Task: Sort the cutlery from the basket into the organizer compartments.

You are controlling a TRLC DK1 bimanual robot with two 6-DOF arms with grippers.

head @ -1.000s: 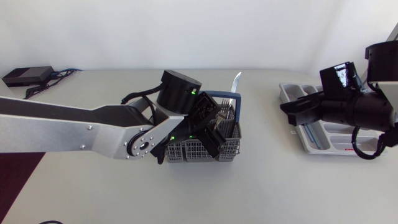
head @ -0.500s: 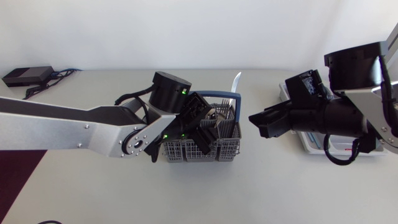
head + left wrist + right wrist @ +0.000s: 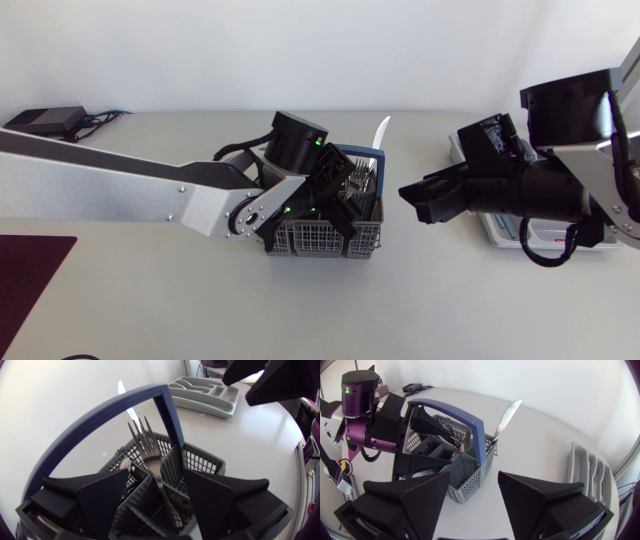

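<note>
1 fork [image 3: 150,459] between the spread left pincer [image 3: 157,481].

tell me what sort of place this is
Probably a robotics lab or test bench, not a kitchen: a left arm and a right arm reach over a plain pale table, where a cutlery basket and an organizer tray are staged.

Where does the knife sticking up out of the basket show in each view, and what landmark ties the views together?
Head view: knife rises at the far right corner of the basket.
Left wrist view: knife pokes up beyond the blue handle.
Right wrist view: knife leans beside the handle's end, on the organizer side.
Shared landmark: the blue handle.
</note>
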